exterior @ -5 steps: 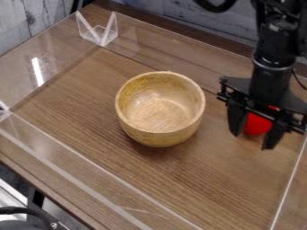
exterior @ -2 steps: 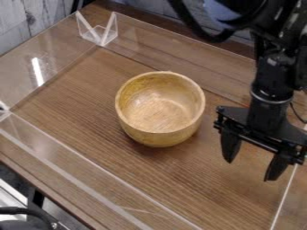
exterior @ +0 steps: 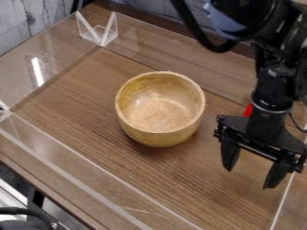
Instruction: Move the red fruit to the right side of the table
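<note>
Lower hand [exterior: 257, 171], empty wooden bowl [exterior: 160, 109]

Looking like a robotics lab / test cell, not a home. Evidence: wood-grain table [exterior: 108, 108] is sitting boxed in by clear acrylic walls [exterior: 48, 54], w/ a small clear bracket [exterior: 99, 30] standing at the far corner, i.e. a purpose-built workspace enclosure. Black robot arm [exterior: 274, 85] w/ cabling is hanging over the right side. Props are looking staged: a wooden bowl [exterior: 160, 109] is sitting mid-table, a red fruit partly hidden behind the gripper. Bkgd beyond the walls is showing too little to tell more.
</note>
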Controlling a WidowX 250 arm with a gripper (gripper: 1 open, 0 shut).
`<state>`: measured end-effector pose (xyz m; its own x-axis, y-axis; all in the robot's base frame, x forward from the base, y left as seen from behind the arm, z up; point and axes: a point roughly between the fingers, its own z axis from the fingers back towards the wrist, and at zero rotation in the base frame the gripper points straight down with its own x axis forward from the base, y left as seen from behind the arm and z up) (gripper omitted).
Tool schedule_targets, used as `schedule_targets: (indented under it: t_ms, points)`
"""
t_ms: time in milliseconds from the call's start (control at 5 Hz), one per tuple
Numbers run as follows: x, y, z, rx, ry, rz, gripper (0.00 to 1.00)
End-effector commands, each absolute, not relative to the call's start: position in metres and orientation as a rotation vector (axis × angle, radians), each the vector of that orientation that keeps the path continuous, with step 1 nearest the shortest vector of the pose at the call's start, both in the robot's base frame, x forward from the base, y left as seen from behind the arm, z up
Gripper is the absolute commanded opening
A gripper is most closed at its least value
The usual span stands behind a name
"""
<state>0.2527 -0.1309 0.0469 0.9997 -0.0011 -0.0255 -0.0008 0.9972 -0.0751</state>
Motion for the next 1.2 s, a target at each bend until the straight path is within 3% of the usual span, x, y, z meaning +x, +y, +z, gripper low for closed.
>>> schedule_targets:
  t_ms: [0,200,600,1000]
  points:
    - [0.27,-0.129,0.068,-0.101,-0.021,-0.037,1.0]
    - [0.278,-0.121,0.075,-0.106,-0.02,-0.07,1.0]
    - [0.273,-0.109,0.063,-0.116,0.002,-0.056,1.0]
    - [0.268,-0.134,0.081,-0.123,0.003,0.032,1.0]
